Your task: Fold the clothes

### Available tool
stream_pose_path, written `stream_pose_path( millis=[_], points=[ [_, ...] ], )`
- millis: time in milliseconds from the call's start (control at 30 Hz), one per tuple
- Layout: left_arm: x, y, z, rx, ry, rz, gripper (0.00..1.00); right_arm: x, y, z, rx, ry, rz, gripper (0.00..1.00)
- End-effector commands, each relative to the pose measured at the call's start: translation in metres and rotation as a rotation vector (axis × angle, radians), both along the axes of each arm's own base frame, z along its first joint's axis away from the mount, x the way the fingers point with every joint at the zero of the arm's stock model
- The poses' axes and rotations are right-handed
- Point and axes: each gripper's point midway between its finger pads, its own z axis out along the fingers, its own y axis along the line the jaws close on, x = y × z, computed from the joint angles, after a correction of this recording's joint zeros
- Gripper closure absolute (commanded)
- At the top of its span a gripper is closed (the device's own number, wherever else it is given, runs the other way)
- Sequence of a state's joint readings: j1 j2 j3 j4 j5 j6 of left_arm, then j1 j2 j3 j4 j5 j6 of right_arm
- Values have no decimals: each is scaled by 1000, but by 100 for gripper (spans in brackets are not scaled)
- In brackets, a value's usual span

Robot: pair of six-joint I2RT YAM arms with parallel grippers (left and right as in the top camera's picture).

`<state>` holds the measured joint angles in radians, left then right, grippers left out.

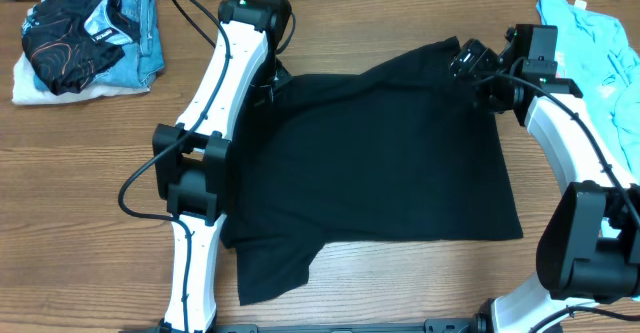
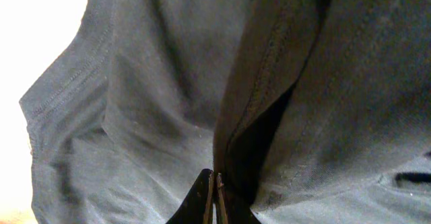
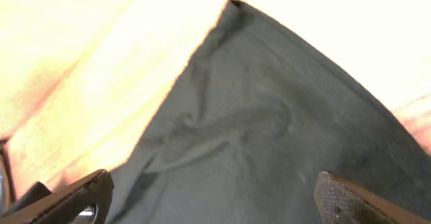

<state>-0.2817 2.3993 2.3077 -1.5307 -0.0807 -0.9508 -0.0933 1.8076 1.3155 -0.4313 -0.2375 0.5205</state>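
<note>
Looking overhead, the black T-shirt (image 1: 380, 163) lies spread between the two sets of fingers. Left wrist: the left gripper (image 2: 213, 196) is clenched on a fold just ahead of its tips; thin cloth may slip out. Right wrist: the right gripper (image 3: 215, 192) is released, shirt corner between its fingers; closing high would miss it

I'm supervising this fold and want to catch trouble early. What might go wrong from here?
1. Only the left gripper is shut on the black T-shirt, pinching a narrow fold at its fingertips; a pull may slip it free.
2. The right gripper hangs open over the shirt's corner; if the left lifts alone, the shirt may drag skewed.
3. The right arm sits close to the light blue T-shirt and might snag it.
</note>
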Motion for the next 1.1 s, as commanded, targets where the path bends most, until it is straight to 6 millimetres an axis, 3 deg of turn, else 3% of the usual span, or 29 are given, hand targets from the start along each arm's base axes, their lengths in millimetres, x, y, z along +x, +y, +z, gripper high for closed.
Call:
stream_pose_path(
  millis=[0,133,267,467,833,1067],
  points=[
    [-1,-2,14,17,-36,0,95,27,0,37,-1,-104,2,0],
    [-1,-3,14,8,-34,-1,95,49,-2,50,-1,-130,3,0],
    [-2,-7,14,-13,-30,0,96,73,-2,44,11,-108,12,0],
    [-3,-11,14,-33,-22,-2,96,102,0,14,35,-68,26,1],
    [-7,-24,14,-38,-21,-30,96,125,0,-52,40,-45,18,2],
    [-9,-31,14,-38,-21,-45,96,135,-10,-59,-137,-91,38,1]
  ],
)
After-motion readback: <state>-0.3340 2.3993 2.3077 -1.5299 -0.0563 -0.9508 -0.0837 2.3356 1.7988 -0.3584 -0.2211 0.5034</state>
